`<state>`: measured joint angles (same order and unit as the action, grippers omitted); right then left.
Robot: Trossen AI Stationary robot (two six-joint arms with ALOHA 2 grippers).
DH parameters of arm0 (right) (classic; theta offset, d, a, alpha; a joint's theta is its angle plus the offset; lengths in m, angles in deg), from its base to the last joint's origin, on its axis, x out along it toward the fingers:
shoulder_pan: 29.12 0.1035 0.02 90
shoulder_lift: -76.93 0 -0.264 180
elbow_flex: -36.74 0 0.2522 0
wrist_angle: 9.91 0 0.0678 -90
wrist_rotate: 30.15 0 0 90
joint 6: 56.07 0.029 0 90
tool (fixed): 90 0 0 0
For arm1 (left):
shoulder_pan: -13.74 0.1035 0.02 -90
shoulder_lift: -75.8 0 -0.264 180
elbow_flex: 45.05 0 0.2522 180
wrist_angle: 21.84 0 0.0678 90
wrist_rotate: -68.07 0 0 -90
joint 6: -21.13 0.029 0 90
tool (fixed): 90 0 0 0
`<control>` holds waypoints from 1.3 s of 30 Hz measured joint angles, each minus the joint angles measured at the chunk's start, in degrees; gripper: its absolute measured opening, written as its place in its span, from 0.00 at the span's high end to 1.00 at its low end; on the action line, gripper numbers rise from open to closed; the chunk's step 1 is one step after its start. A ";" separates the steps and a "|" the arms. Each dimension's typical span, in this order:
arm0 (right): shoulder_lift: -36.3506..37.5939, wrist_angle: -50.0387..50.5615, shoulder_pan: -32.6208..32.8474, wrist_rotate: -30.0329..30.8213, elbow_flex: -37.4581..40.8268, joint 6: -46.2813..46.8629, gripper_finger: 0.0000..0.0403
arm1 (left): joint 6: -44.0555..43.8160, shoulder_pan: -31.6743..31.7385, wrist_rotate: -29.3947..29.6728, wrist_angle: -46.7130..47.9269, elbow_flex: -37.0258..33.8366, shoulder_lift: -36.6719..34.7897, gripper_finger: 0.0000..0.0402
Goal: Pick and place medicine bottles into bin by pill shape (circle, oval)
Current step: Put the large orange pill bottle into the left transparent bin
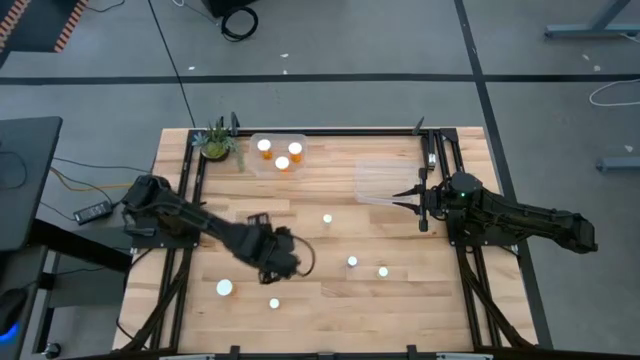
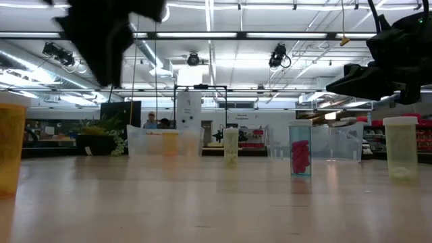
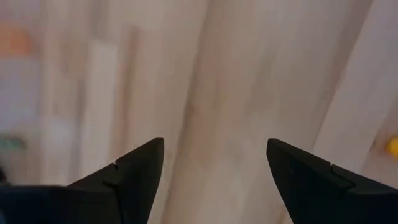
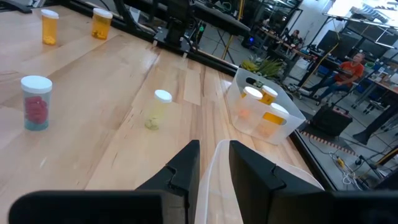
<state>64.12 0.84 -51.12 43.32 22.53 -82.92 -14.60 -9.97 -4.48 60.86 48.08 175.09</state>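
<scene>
Currently the left gripper (image 1: 283, 262) is moving well above the middle of the tabletop (image 1: 420, 300) with its jaws spread and nothing between them; in its wrist view only bare wood is seen under the fingers. The right gripper (image 1: 400, 201) is parked at the right side, jaws slightly open and empty, above a clear bin (image 1: 385, 182). Three orange bottles (image 1: 280, 153) are already lodged in another clear bin (image 1: 257, 165) at the far edge, beside a small plant (image 1: 216, 143). Five bottles are left standing on the wood: one near the centre (image 1: 327, 219), two close together towards the right (image 1: 352, 262), and two near the front left (image 1: 224, 288); one is seen in the low view to hold pink pills (image 2: 300, 156). The step in hand is judged to be a reach for the next bottle. It would be done well if the open jaws were centred over a cap, lowered straight, and closed on the body below the cap, so that the bottle is not tipped and its neighbours are not knocked. The surface is pale planking framed by dark rails. Beyond it a large workshop is seen, with ceiling strip lights, racks, cables on a grey floor, and people far off.
</scene>
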 joint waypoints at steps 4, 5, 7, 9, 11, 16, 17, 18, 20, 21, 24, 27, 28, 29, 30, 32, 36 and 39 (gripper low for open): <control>0.00 0.00 0.00 0.00 0.00 0.00 0.77 | -6.63 -3.79 -1.62 0.25 -6.21 -1.23 0.29; -0.02 0.00 0.00 0.00 0.00 0.02 0.77 | -8.30 -4.67 -1.58 0.07 -7.30 -2.09 0.30; -0.04 0.01 0.00 0.00 0.00 0.01 0.77 | -11.98 -6.06 -1.78 0.21 -9.14 -3.87 0.32; -0.08 0.00 0.00 0.01 0.00 0.00 0.77 | -16.04 -7.61 -3.19 0.27 -11.08 -5.63 0.34; -0.15 0.02 0.00 0.00 0.00 0.00 0.77 | -20.20 -8.95 -5.39 0.27 -12.13 -7.89 0.36; -0.17 0.00 0.00 0.01 0.00 0.00 0.77 | -30.82 -11.82 -13.77 3.42 -14.83 -12.87 0.41; -0.18 0.00 0.01 0.01 0.00 0.00 0.77 | -32.67 -12.41 -15.84 4.23 -15.60 -13.64 0.42; -0.20 0.00 0.01 0.00 0.00 0.00 0.77 | -34.37 -13.04 -17.83 5.40 -16.45 -14.14 0.44; -0.20 0.00 0.00 0.00 0.00 0.00 0.77 | -36.88 -14.28 -21.50 6.62 -18.47 -14.54 0.46; -0.20 0.00 0.02 0.00 0.00 0.00 0.77 | -37.55 -14.95 -23.48 6.17 -19.67 -14.74 0.47; -0.20 -0.01 0.00 0.00 0.00 0.01 0.77 | -38.71 -16.38 -29.23 2.75 -22.70 -14.78 0.50; -0.20 -0.02 0.00 0.00 0.00 0.00 0.77 | -40.74 -17.71 -34.21 -3.14 -25.67 -14.78 0.52; -0.20 -0.01 0.01 0.00 0.00 0.01 0.77 | -41.84 -18.18 -34.87 -5.08 -26.41 -14.76 0.53; -0.20 -0.02 0.00 0.00 0.00 0.00 0.77 | -42.95 -18.67 -35.02 -6.57 -26.87 -14.76 0.53; -0.20 -0.02 0.01 0.00 0.00 0.01 0.77 | -43.85 -19.11 -35.19 -8.04 -27.18 -14.77 0.52; -0.20 -0.02 0.00 0.00 0.00 0.00 0.77 | -45.11 -19.75 -35.14 -10.20 -27.36 -14.69 0.50; -0.20 -0.02 0.00 0.00 0.00 0.02 0.77 | -48.27 -20.72 -32.89 -13.00 -27.34 -14.67 0.42; -0.20 -0.02 0.01 0.00 -0.01 0.01 0.77 | -50.06 -21.82 -31.12 -15.36 -27.34 -14.65 0.35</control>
<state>63.92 0.82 -51.11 43.32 22.52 -82.91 -64.66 -31.79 -35.60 45.50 20.74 160.44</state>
